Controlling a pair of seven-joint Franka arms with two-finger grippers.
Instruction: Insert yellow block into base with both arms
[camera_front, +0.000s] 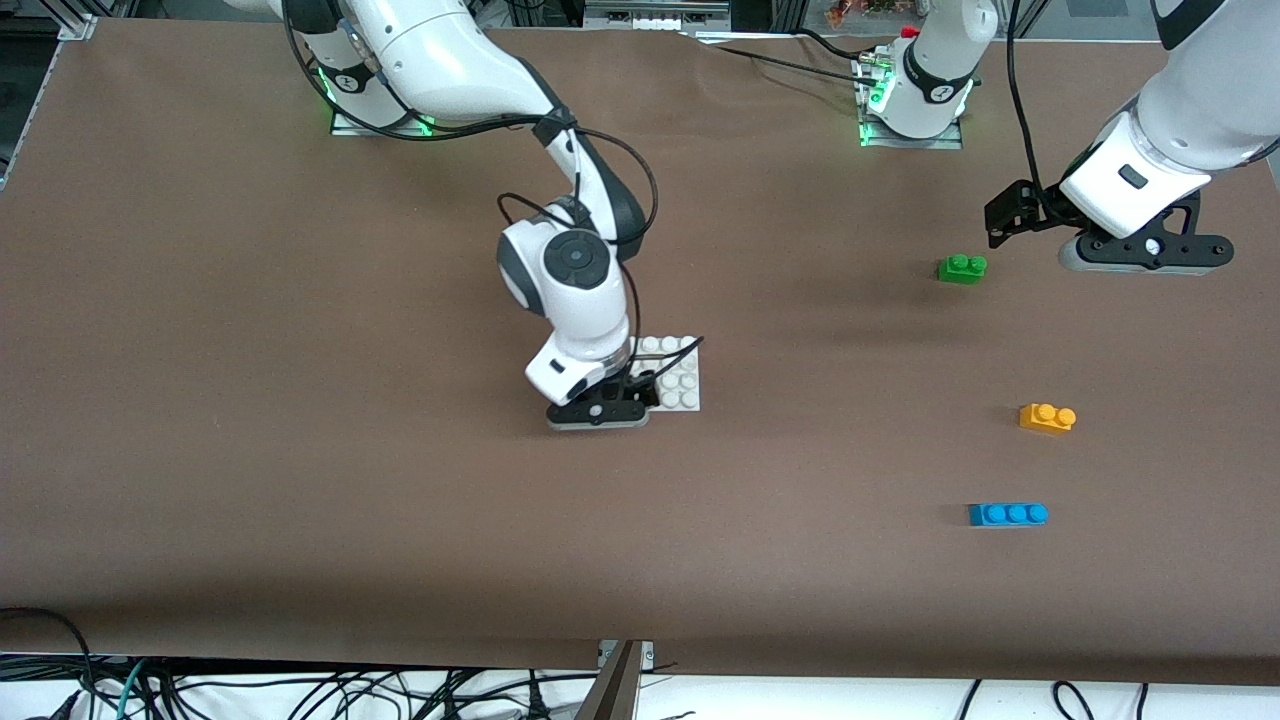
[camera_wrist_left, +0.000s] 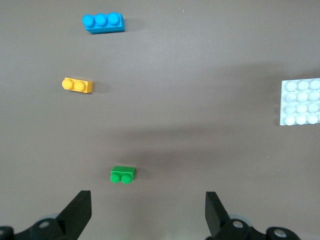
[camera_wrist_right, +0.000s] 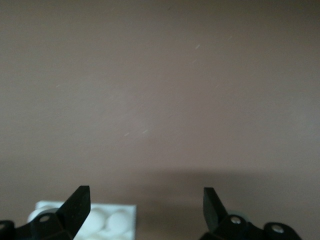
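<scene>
The yellow block (camera_front: 1047, 417) (camera_wrist_left: 78, 85) lies alone on the brown table toward the left arm's end, studs up. The white studded base (camera_front: 680, 385) (camera_wrist_left: 301, 101) (camera_wrist_right: 107, 220) lies flat near the table's middle. My right gripper (camera_front: 597, 418) (camera_wrist_right: 146, 200) hangs low over the base's corner, open, with nothing between its fingers; the arm hides part of the plate. My left gripper (camera_front: 1143, 262) (camera_wrist_left: 148, 205) is raised over the table beside the green brick, open and empty, well apart from the yellow block.
A green two-stud brick (camera_front: 962, 268) (camera_wrist_left: 122, 175) lies farther from the front camera than the yellow block. A blue three-stud brick (camera_front: 1008, 514) (camera_wrist_left: 103, 22) lies nearer to it. Cables trail below the table's front edge (camera_front: 640, 655).
</scene>
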